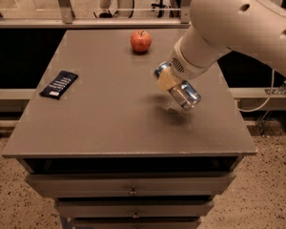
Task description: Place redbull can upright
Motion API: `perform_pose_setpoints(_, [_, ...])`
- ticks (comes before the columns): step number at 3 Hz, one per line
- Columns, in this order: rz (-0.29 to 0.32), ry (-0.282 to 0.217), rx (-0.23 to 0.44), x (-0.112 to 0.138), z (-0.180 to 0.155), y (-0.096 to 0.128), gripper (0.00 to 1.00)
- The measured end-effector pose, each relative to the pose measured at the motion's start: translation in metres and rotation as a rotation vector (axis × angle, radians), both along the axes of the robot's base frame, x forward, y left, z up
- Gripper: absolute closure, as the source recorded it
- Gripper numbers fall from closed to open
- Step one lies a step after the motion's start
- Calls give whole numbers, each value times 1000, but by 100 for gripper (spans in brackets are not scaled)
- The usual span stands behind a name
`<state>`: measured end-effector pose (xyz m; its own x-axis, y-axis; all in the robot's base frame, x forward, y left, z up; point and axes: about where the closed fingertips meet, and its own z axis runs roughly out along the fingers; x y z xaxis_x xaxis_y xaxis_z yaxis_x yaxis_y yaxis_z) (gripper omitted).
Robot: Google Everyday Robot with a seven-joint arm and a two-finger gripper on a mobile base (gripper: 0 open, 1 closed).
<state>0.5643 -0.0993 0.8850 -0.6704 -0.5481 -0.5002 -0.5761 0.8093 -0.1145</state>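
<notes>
Pincer (169, 83) clamped on redbull can (187, 96), tilted, apparently just clear of table (105, 118), right side.

Off-white arm (229, 18) shell, smooth and rounded, glossy highlights. 2 small dark round holes in upper casing. Perforated vent patch on tapered wrist collar. Gripper (174, 86) at wrist end, above right half of table (86, 128); tan finger pad.

The thick white arm (238, 18) reaches in from 1 o'clock, its wrist (186, 61) angled down toward 7 o'clock. The hand (170, 84) hangs over the 3 o'clock side of the desk (86, 128), tan fingers (165, 81) clamped on a tilted can (185, 95).
</notes>
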Motion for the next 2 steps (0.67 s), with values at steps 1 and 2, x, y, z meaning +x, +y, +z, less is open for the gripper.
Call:
perform_pose_setpoints(1, [50,-116,173,11,18,-2,100])
perform_pose_setpoints(2, [118,-234,437,28,36,8,100])
